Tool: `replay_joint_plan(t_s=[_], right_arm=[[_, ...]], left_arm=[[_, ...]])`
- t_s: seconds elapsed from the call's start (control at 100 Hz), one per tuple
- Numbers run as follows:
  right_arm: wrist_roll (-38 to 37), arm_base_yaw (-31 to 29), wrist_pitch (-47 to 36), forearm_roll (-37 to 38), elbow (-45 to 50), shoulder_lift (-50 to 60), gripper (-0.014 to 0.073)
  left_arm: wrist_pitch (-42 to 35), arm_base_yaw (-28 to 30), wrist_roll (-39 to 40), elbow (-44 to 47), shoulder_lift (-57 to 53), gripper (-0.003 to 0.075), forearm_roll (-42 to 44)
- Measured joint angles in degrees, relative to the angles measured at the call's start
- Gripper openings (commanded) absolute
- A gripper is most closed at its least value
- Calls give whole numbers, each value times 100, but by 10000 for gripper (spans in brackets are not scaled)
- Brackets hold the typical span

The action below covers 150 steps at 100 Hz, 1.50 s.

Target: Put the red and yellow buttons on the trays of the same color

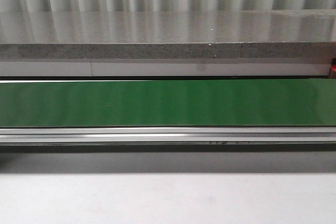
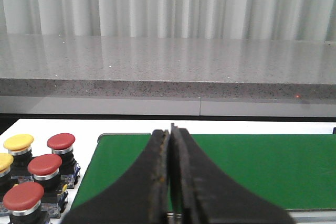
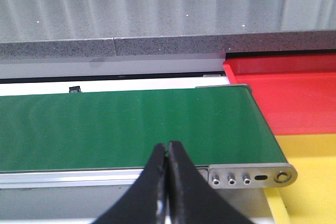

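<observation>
While both arms hang back from the work, the layout explains itself: the buttons sit clustered at the left end of the green conveyor belt (image 1: 168,103), within the left arm's reach, and the trays wait at the right end — so a button set on the belt would, I judge, be carried across to the right arm for sorting. The left gripper (image 2: 170,171) has its jaws pressed together with nothing between them, poised over the near edge of the belt; the right gripper (image 3: 167,182) is likewise closed and empty, at the near edge by the belt's right end roller. Red buttons (image 2: 61,142) and yellow buttons (image 2: 19,142) stand upright on dark blocky bases, mushroom caps pointing up, long axis vertical — a stance that suits a grasp from above or across the cap. How many lie beyond the frame's edge I cannot tell, as the cluster is cut off. The red tray (image 3: 283,95) lies just beside the belt's right end, farther back, and the yellow tray (image 3: 310,171) adjoins it on the near side. No button is on the belt or in either tray, so the sorting has not yet begun.
</observation>
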<state>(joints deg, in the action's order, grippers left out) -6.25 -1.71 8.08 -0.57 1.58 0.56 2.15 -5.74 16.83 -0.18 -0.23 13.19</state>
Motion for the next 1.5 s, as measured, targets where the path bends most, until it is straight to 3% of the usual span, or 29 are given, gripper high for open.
replay_joint_plan(t_s=[0.67, 0.86, 1.24, 1.5], right_arm=[[0, 0, 0, 0, 0, 0, -67], [0, 0, 0, 0, 0, 0, -67], [0, 0, 0, 0, 0, 0, -67], [0, 0, 0, 0, 0, 0, -67]], left_arm=[[-215, 0, 0, -77, 0, -20, 0], [944, 0, 4, -1053, 299, -20, -138], [4464, 0, 4, -3738, 2388, -20, -229], [5136, 0, 4, -3972, 3157, -20, -254]])
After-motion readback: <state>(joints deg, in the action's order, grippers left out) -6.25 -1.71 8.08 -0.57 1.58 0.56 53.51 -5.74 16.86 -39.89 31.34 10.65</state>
